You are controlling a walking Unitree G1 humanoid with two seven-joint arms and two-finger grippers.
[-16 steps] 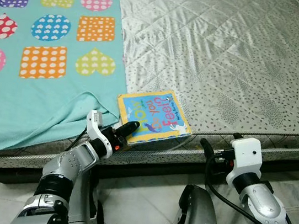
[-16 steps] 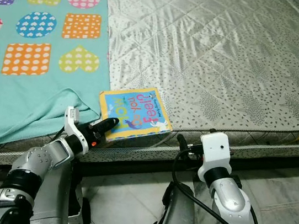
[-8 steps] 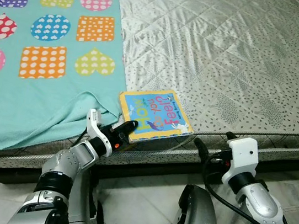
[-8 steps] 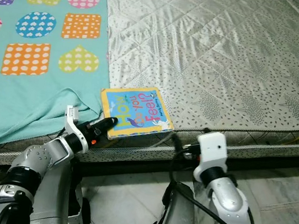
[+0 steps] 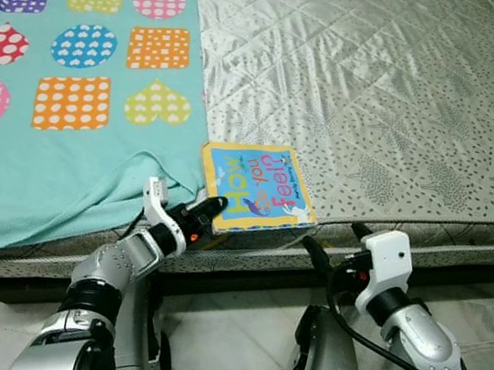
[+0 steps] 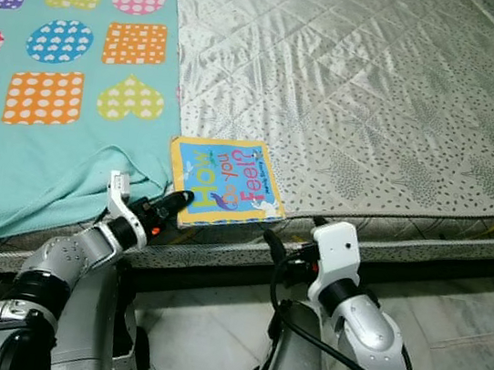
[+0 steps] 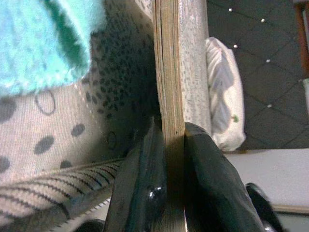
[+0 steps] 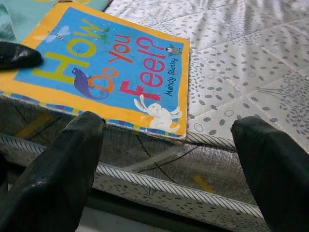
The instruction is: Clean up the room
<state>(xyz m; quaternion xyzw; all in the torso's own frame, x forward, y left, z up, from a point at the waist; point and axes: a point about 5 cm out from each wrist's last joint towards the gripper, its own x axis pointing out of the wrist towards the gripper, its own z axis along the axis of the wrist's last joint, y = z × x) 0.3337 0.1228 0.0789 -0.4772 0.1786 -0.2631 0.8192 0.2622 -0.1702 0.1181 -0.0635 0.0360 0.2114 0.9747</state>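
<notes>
At the mattress (image 5: 378, 102) edge, beside the teal blanket (image 5: 68, 151), the left gripper (image 5: 209, 209) fingers pinch the book (image 5: 258, 187); the right gripper (image 8: 169, 159) fingers stand spread before it.

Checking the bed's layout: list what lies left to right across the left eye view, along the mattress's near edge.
Teal blanket → left gripper, shut on the book's corner → book → bare grey mattress, with the open right gripper below its edge.

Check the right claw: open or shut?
Open. The right claw has its fingers spread wide, facing the book on the mattress edge.
</notes>
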